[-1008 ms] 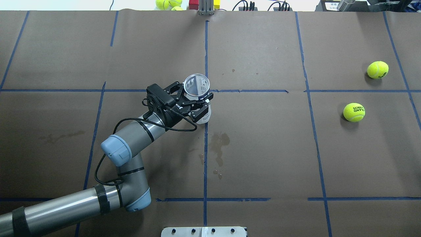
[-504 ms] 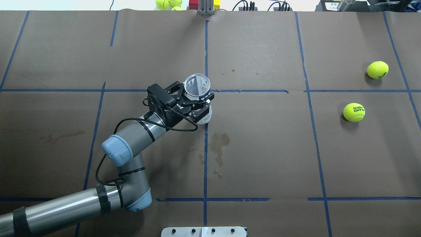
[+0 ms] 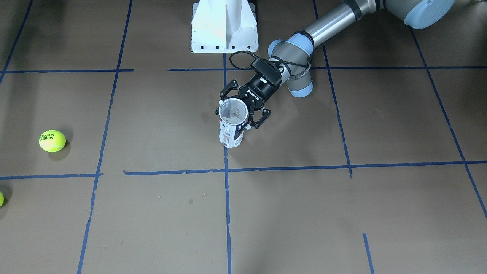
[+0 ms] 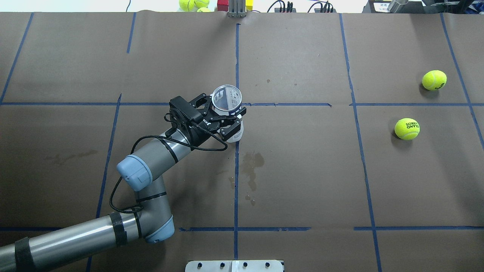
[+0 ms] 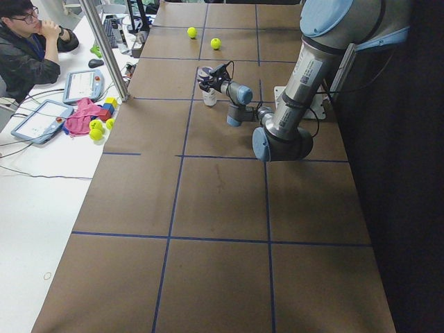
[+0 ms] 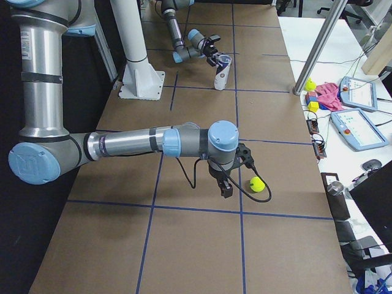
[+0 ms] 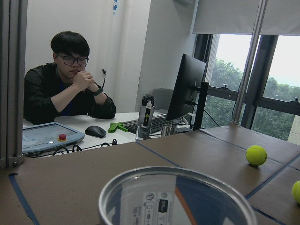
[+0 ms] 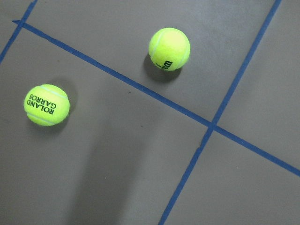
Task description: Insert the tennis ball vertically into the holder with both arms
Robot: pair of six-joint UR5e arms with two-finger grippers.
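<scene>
Overhead exterior shows holder (image 4: 226, 99) upright, mouth upward.

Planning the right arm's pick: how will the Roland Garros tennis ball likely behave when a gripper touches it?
The Roland Garros ball is a sphere lying free on the flat table, so an off-centre nudge would probably send it rolling. Its fuzzy felt likely resists slipping once squeezed.

The left arm (image 4: 72, 240) reaches forward with its elbow bent and its wrist roughly level, the left gripper (image 4: 233, 121) open around the holder (image 4: 226, 99) — the right arm (image 6: 128, 144) stretches out low, wrist turned down, the right gripper (image 6: 225, 190) pointing straight down, its jaw state unclear
</scene>
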